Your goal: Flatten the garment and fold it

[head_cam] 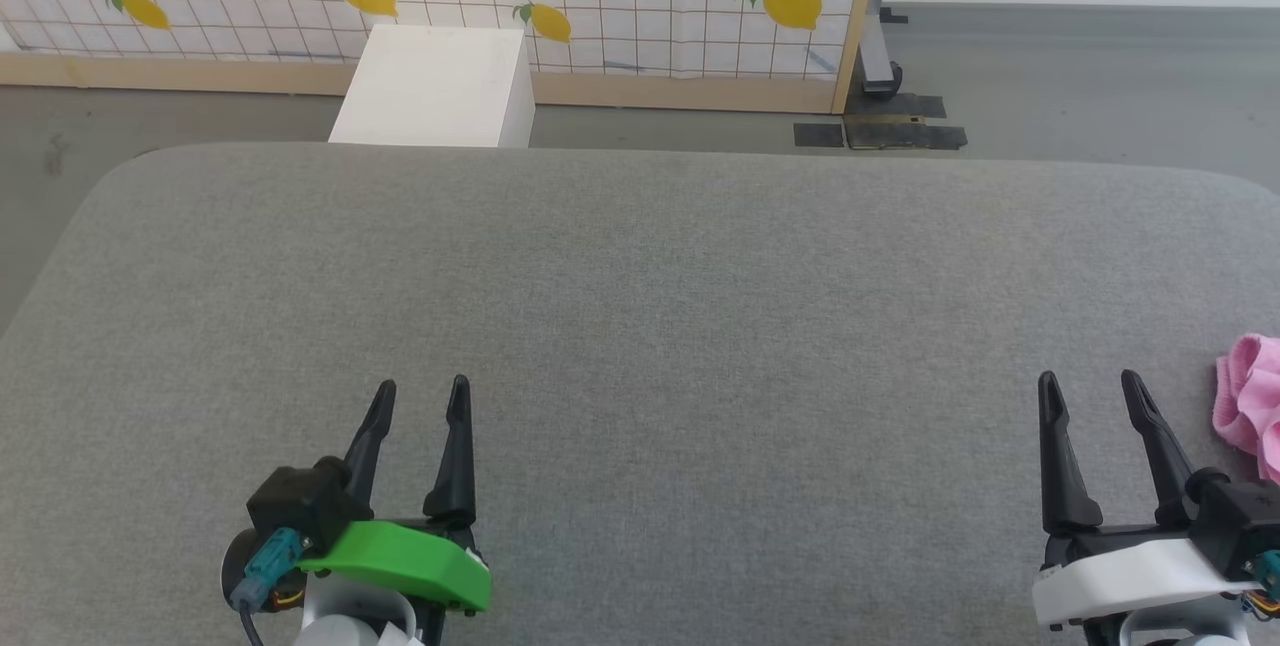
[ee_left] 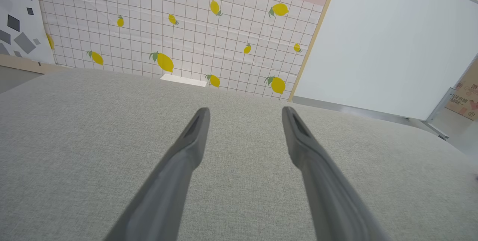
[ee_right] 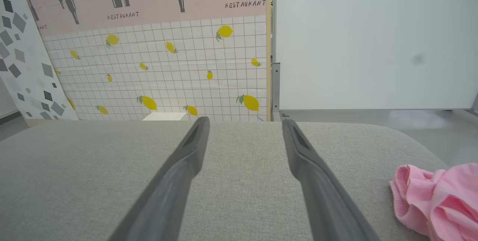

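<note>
While the garment [head_cam: 1250,406] lay crumpled, the left gripper [head_cam: 422,386] and right gripper [head_cam: 1089,378] gaped empty, flattening and folding both undone.

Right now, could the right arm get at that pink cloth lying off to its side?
Probably yes. The pink cloth lies crumpled just to the right of the right gripper, whose fingers are open, with bare grey surface between them. It would need to shift sideways.

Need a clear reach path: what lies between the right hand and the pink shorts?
Just bare grey surface between the right hand and the shorts, seen in the head and right wrist views.
</note>
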